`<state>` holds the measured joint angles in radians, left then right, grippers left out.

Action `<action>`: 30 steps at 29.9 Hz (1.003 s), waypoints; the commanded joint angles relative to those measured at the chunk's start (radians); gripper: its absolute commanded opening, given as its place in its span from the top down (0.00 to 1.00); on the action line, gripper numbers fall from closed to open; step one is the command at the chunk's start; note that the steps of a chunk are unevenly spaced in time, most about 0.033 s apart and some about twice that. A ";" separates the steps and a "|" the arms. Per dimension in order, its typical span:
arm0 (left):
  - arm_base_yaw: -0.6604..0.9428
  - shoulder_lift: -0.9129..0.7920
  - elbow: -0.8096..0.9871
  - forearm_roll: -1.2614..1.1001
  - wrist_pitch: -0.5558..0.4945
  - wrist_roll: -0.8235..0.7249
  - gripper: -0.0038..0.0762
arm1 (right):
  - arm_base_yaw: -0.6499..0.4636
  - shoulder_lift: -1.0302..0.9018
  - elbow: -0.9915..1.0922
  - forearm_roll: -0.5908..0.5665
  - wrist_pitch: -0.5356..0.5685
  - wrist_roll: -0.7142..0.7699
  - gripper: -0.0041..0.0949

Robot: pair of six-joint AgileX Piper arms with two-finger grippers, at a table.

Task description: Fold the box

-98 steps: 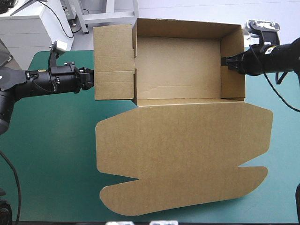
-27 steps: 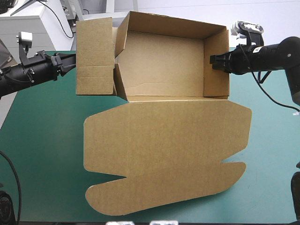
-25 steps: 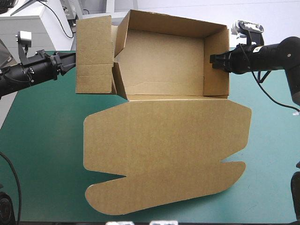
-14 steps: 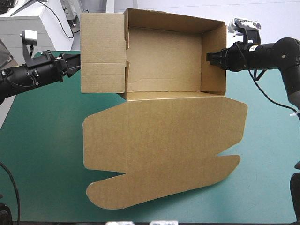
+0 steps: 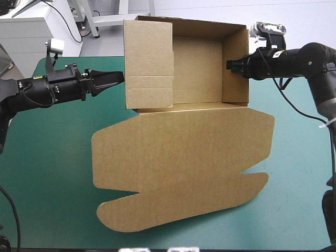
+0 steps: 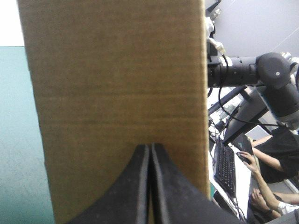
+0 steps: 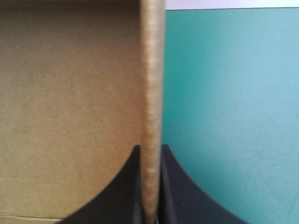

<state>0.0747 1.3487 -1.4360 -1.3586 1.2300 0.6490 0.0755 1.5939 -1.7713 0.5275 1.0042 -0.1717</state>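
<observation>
The brown box [image 5: 197,65] stands as an open tray at the table's far side, its lid [image 5: 178,163] lying flat toward the front. The tray's left flap [image 5: 149,63] stands raised and leans over the tray's left part. My left gripper [image 5: 119,77] is shut, its tip against that flap's outer face. In the left wrist view the flap [image 6: 117,84] fills the space ahead of the shut left gripper [image 6: 149,148]. My right gripper [image 5: 230,64] is shut on the right wall [image 5: 236,63]. The wall's edge [image 7: 152,93] runs between the right gripper's [image 7: 150,150] fingers.
Bare teal-green cover [image 5: 47,157] lies left of the lid, and more of it [image 5: 299,173] to the lid's right. The right arm [image 6: 238,70] shows beyond the flap in the left wrist view.
The left flap has swung from spread outward to over the tray's left part. My left gripper followed it to the right. The box shifted and turned a little with the right gripper.
</observation>
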 commanded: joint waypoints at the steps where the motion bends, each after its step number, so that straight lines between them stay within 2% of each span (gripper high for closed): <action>1: -0.008 -0.030 -0.029 -0.029 0.045 -0.008 0.96 | 0.002 -0.040 -0.030 0.057 -0.060 0.006 0.98; 13: -0.008 -0.030 -0.029 0.030 0.045 -0.008 0.95 | 0.072 -0.036 -0.030 0.001 -0.104 0.025 0.98; 15: -0.008 -0.030 -0.029 0.061 0.047 -0.010 0.90 | 0.075 -0.036 -0.030 -0.008 -0.109 0.027 0.98; 17: -0.008 -0.030 -0.029 0.074 0.054 -0.042 0.80 | 0.079 -0.036 -0.030 -0.040 -0.109 0.041 0.98; 20: -0.008 -0.030 -0.029 0.074 0.061 -0.071 0.57 | 0.079 -0.032 -0.028 -0.069 -0.097 0.053 0.98; 23: -0.008 -0.030 -0.029 0.076 0.061 -0.111 0.39 | 0.079 -0.025 -0.028 -0.071 -0.095 0.053 0.98; 25: -0.008 -0.030 -0.029 0.090 0.061 -0.114 0.33 | 0.080 -0.023 -0.028 -0.071 -0.095 0.053 0.98; 30: -0.016 -0.030 -0.029 0.121 0.061 -0.128 0.32 | 0.080 -0.016 -0.028 -0.075 -0.097 0.057 0.97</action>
<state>0.0739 1.3487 -1.4360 -1.1755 1.2320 0.5366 0.1550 1.6149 -1.7713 0.4089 0.9661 -0.1285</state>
